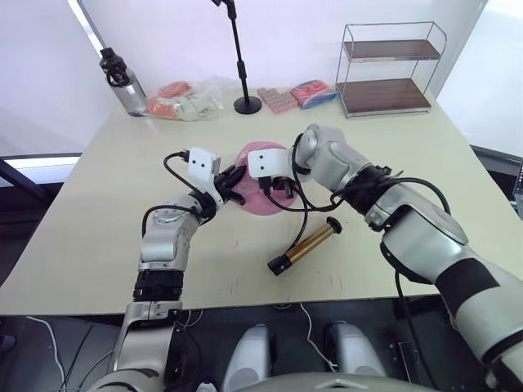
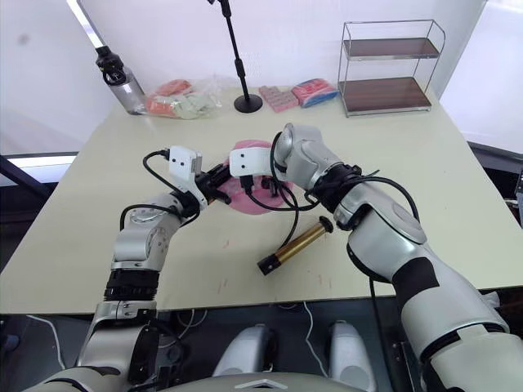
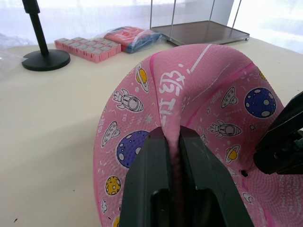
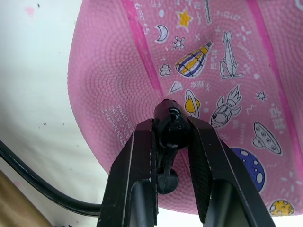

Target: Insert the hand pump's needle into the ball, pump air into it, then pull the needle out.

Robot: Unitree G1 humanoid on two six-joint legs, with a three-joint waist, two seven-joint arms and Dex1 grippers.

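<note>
Two tools meet at the ball (image 1: 260, 189), which sits deflated and folded near the middle of the surface (image 1: 98, 212). The left tool (image 3: 173, 142) is clamped on a fold of the pink rubber, its two black fingers pinching the skin between them and propping the printed face (rockets, planets, moons) up toward the other arm. The right tool (image 4: 171, 130) is closed on the small black fitting at the end of the thin hose (image 1: 301, 214), holding it with its tip against the ball's dimpled face; the needle (image 4: 166, 105) itself is too small and too hidden by the fitting to tell whether it has entered the rubber. The hand pump (image 1: 306, 247) lies on the surface just beside the ball on the robot's right, apart from both tools, with its hose looping up to the right tool. The step in hand looks like insertion: lining the needle up with the valve hole. The next move likely calls for a straight, gentle push along the needle's own line while the left tool holds the fold steady, since soft rubber will give way and a sideways push could bend the pin. Pumping is not yet begun, and it will need a tool freed for the handle.
</note>
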